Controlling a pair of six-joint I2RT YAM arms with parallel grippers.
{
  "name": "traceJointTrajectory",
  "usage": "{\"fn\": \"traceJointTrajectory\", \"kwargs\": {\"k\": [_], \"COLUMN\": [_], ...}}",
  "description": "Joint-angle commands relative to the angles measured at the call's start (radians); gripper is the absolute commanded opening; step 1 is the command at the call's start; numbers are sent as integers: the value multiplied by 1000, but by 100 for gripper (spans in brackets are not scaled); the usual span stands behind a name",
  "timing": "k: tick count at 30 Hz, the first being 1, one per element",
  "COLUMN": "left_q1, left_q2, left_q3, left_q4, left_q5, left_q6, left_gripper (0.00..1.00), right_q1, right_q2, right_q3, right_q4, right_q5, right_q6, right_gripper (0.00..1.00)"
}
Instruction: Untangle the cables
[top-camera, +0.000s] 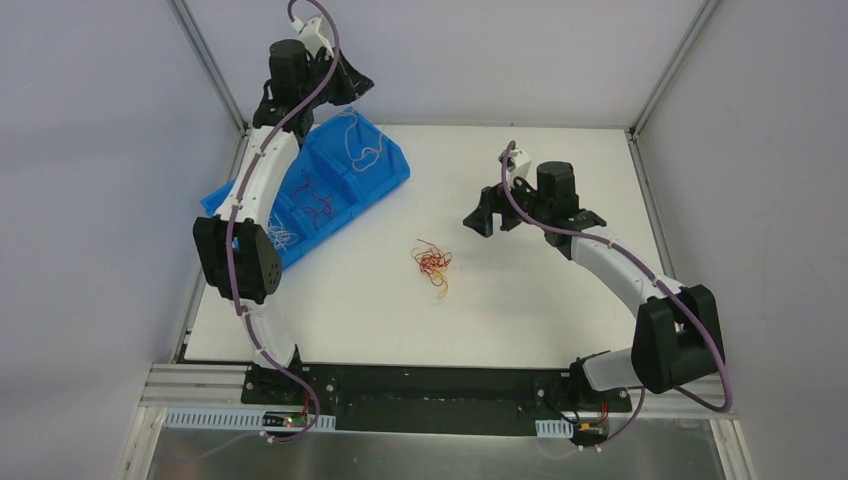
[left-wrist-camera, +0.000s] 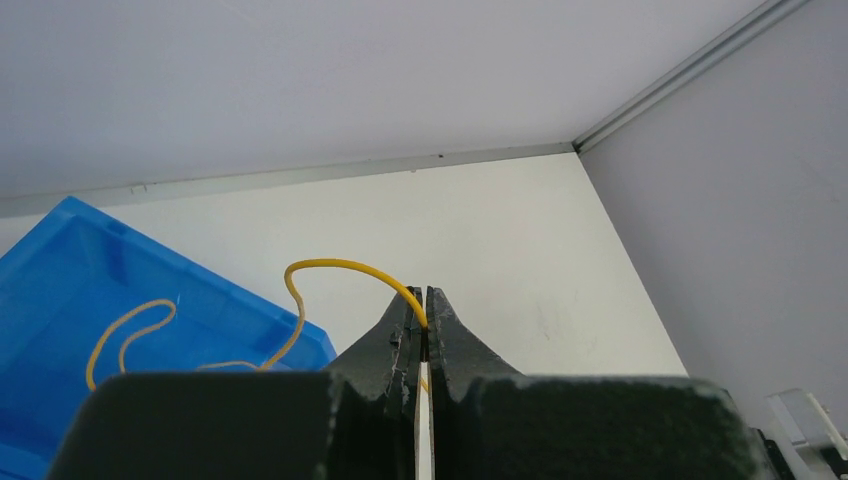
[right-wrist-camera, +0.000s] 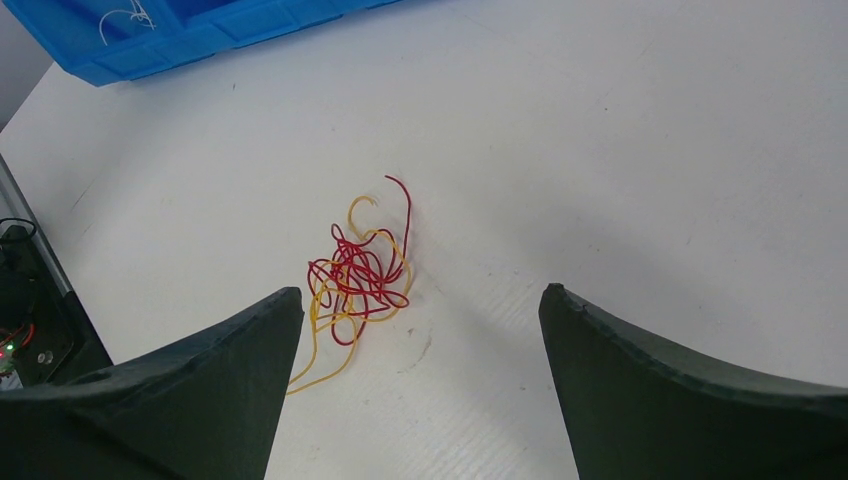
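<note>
Tangle (right-wrist-camera: 355, 275) of red and yellow cables lies on the worktop (right-wrist-camera: 620, 150) under the spread right pincer (right-wrist-camera: 420, 292), seemingly poised to pluck. Left pincer (left-wrist-camera: 425, 310) pinches one yellow cable (left-wrist-camera: 340, 265) over the blue bin (left-wrist-camera: 60, 260), probably for sorting

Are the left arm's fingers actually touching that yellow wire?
Touching. The left wrist view shows the fingers closed on the yellow wire, pinching it between them.

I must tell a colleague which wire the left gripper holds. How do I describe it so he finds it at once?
On the table, find the blue bin at the far left; the left gripper is by its far end, shut. It pinches one thin yellow wire that arches up and loops down over the bin. Unlike the red-and-yellow tangle mid-table, it is single and lifted.
</note>
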Motion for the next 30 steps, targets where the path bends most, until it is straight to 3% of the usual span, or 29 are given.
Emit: {"fn": "traceJointTrajectory", "kwargs": {"k": [1, 10, 13, 15, 22, 27, 30], "left_q1": [4, 23, 59, 74, 75, 65, 61], "left_q2": [62, 182, 163, 111, -165, -364, -455], "left_q3": [-24, -19, -25, -60, -291, -517, -626], "left_q4": [46, 70, 29, 17, 8, -14, -21], "left_q5": [17, -25, 11, 60, 180, 229, 235], "left_q6": [75, 217, 199, 174, 182, 198, 201], "left_gripper": [0, 3, 38, 55, 75, 97, 99], "right_q1": [-11, -19, -20, -19, 48, 142, 190], "right_q2": [-29, -2, 41, 72, 234, 360, 448], "right_q3": [33, 75, 140, 174, 346, 457, 509], "right_q4": [-6, -158, -289, -378, -624, -699, -717], "right_q5": [-25, -69, -89, -102, -84, -38, 4], "right_q6": [-15, -76, -97, -104, -72, -57, -57], "right_gripper": [92, 90, 87, 86, 79, 76, 76]}}
